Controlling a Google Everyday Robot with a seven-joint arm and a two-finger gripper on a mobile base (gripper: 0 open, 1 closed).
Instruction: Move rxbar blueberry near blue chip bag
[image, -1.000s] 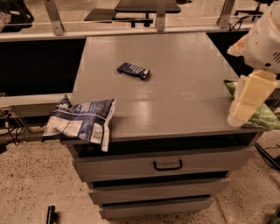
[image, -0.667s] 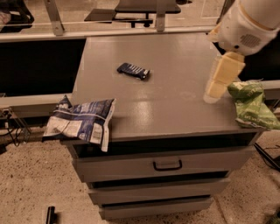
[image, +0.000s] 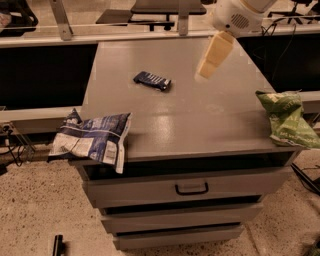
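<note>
Since the earlier frames, the tool (image: 206, 71) has been carried leftward from beside the green bag (image: 287, 118) at the table's (image: 200, 125) right edge, and it is now seen hanging over the far middle of the table, just to the right of the rxbar blueberry (image: 152, 80); whether it is released or clenched cannot be told. The rxbar blueberry is found unmoved, flat on the far part of the table, well apart from the blue chip bag (image: 93, 140), which is likewise unchanged, draped over the near left corner.
</note>
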